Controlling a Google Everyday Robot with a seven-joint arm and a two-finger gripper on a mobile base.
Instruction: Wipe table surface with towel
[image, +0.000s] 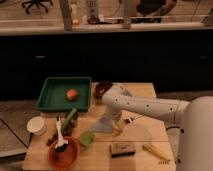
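1. While the white arm (145, 106) reaches in from the right, its pincer (111, 121) points down at the middle of the desk (145, 142); whether it is wide or narrow I cannot tell.
2. Grey-blue and roughly triangular, the towel (101, 125) lies flat on the desk right at the pincer's tip.
3. At the back left sits a green tray (52, 97) with an orange ball (72, 94) inside.
4. Near the front edge are a red bowl (63, 152), a green cup (87, 138), a white cup (36, 125), a brown-topped sponge (122, 148) and a yellow item (153, 150).
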